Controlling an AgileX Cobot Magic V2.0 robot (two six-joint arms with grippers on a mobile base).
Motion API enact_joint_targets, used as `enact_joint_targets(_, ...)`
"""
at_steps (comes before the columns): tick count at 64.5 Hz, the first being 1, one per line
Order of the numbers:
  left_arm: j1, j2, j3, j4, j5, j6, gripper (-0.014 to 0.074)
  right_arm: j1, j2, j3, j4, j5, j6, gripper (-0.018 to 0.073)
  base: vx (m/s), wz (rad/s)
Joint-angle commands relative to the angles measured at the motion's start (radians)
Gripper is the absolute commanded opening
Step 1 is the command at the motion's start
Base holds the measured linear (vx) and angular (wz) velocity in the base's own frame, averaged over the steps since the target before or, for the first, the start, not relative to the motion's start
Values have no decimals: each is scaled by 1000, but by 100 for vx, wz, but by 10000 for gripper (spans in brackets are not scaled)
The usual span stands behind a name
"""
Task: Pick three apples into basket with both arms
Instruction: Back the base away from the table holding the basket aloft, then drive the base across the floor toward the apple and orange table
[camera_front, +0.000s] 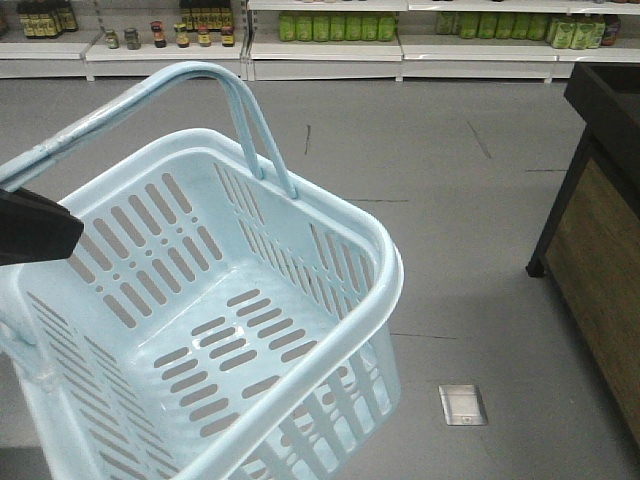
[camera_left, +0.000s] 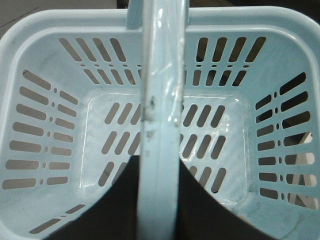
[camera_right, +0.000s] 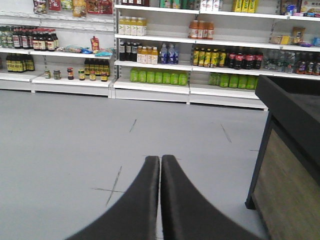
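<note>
The pale blue basket (camera_front: 375, 260) hangs above the grey floor, tilted, and nothing lies in it. My left gripper (camera_left: 159, 167) is shut on the basket's hoop handles (camera_left: 160, 100), which run between its two black fingers; part of it shows as a black shape (camera_front: 35, 225) at the left of the front view. My right gripper (camera_right: 160, 161) is shut and empty, held above the floor and facing the shelves. No apples are in view.
Store shelves with bottles and jars (camera_right: 155, 75) line the far wall. A dark wooden display stand (camera_front: 600, 250) is at the right, also in the right wrist view (camera_right: 290, 150). A small metal floor plate (camera_front: 462, 404) lies beside the basket.
</note>
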Motion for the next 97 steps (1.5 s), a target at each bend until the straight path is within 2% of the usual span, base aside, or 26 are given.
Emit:
enact_joint_targets(1,-2,-14,-29,-43,-50,-5,-6,0,-13,13,0,-78,-6,-4,6,21)
enact_joint_targets(57,-2,-14,-29,-43,-50,-5,-6,0,-13,13,0,-78,-6,-4,12,22)
enact_joint_targets(97,-2,-14,-29,-43,-50,-5,-6,0,-13,13,0,-78,-6,-4,17,-5)
